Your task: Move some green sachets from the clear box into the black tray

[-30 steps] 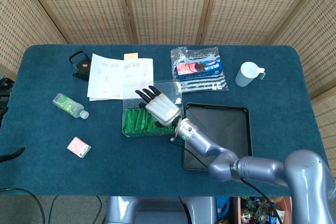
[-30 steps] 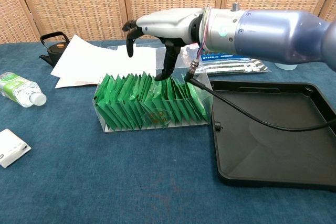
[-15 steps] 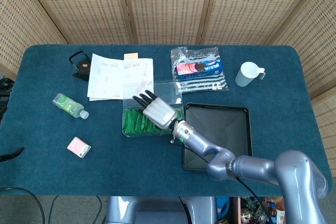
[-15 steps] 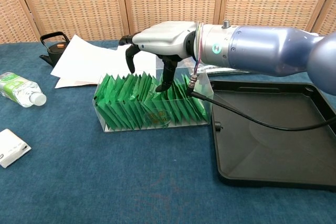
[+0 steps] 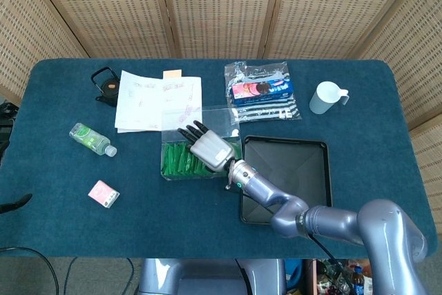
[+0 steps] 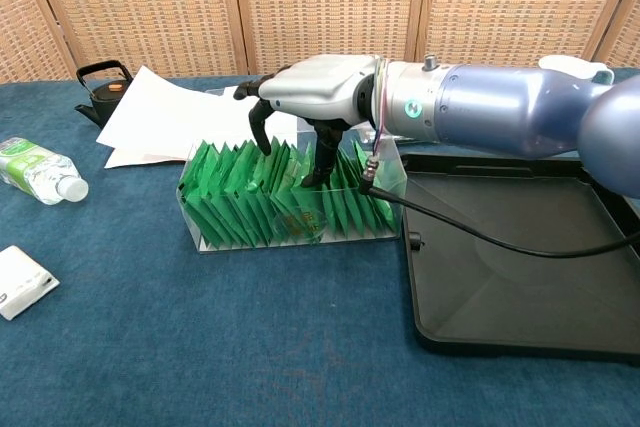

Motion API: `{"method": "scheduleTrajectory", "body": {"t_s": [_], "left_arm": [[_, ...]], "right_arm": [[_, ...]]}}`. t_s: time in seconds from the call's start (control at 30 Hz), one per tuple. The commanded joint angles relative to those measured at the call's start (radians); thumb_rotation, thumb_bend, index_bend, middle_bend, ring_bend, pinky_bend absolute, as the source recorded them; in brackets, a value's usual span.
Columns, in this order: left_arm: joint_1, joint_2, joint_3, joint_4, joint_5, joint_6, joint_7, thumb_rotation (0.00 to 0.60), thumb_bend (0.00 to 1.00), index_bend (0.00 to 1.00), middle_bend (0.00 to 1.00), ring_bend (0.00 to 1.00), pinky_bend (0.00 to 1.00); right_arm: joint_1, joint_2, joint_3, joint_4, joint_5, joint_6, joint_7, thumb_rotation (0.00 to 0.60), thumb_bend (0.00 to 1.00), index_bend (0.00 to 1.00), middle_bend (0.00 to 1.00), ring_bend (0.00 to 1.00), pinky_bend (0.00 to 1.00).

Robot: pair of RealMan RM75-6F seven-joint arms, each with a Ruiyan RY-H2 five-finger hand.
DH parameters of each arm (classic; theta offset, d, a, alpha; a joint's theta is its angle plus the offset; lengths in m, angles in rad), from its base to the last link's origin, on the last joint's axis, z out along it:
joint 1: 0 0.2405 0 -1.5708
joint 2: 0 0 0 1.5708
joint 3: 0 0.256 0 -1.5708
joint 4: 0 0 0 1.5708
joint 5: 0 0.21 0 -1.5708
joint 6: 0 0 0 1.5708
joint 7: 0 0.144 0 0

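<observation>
The clear box (image 5: 166, 173) (image 6: 290, 235) stands mid-table, packed with upright green sachets (image 5: 177, 160) (image 6: 232, 192). My right hand (image 5: 208, 148) (image 6: 318, 89) hovers low over the box's right half, palm down. Its fingers are spread and the thumb and index finger point down into the row of sachets. The thumb tip sits among the sachets on the right and only the index fingertip reaches their tops further left. No sachet is visibly lifted or pinched. The black tray (image 5: 293, 167) (image 6: 520, 282) lies just right of the box and holds nothing. My left hand's fingers show at the left edge.
White papers (image 5: 155, 101) and a black teapot (image 5: 106, 84) (image 6: 100, 87) lie behind the box on the left. A green-labelled bottle (image 5: 92, 138) (image 6: 35, 172) and a small pink box (image 5: 103, 193) (image 6: 22, 282) sit at left. A snack pack (image 5: 262, 91) and white cup (image 5: 327, 97) are at the back right.
My right hand has come down from above the box until its thumb tip reaches in among the sachets, and it has shifted slightly nearer. The sachets and the box have stayed in place.
</observation>
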State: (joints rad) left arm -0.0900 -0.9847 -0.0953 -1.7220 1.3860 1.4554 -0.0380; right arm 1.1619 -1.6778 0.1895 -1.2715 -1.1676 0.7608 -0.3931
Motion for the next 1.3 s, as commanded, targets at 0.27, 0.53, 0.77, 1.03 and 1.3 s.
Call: {"method": "scheduleTrajectory", "body": {"t_s": [0.27, 0.53, 0.77, 1.03, 1.3], "left_arm": [[-0.001, 0.002, 0.0, 0.001, -0.001, -0.001, -0.004, 0.6, 0.11, 0.0, 0.0, 0.0, 0.0], [-0.001, 0.001, 0.001, 0.001, 0.0, -0.002, -0.003, 0.6, 0.11, 0.0, 0.0, 0.0, 0.0], [-0.003, -0.001, 0.0, 0.002, -0.002, -0.004, 0.002, 0.6, 0.11, 0.0, 0.0, 0.0, 0.0], [-0.005, -0.003, 0.001, -0.001, -0.003, -0.005, 0.011, 0.6, 0.11, 0.0, 0.0, 0.0, 0.0], [-0.003, 0.0, -0.002, 0.003, -0.007, -0.005, 0.0, 0.6, 0.11, 0.0, 0.0, 0.0, 0.0]], "right_arm": [[-0.005, -0.018, -0.003, 0.028, -0.006, 0.004, -0.012, 0.6, 0.39, 0.45, 0.0, 0.0, 0.0], [-0.01, -0.028, -0.009, 0.045, -0.021, 0.006, -0.014, 0.6, 0.4, 0.45, 0.0, 0.0, 0.0], [-0.008, -0.021, -0.016, 0.052, -0.068, 0.01, 0.0, 0.6, 0.4, 0.45, 0.0, 0.0, 0.0], [0.009, -0.046, -0.009, 0.094, -0.156, 0.036, 0.066, 0.6, 0.4, 0.45, 0.01, 0.0, 0.0], [0.033, -0.094, -0.015, 0.169, -0.195, 0.021, 0.076, 0.6, 0.4, 0.45, 0.01, 0.0, 0.0]]}}
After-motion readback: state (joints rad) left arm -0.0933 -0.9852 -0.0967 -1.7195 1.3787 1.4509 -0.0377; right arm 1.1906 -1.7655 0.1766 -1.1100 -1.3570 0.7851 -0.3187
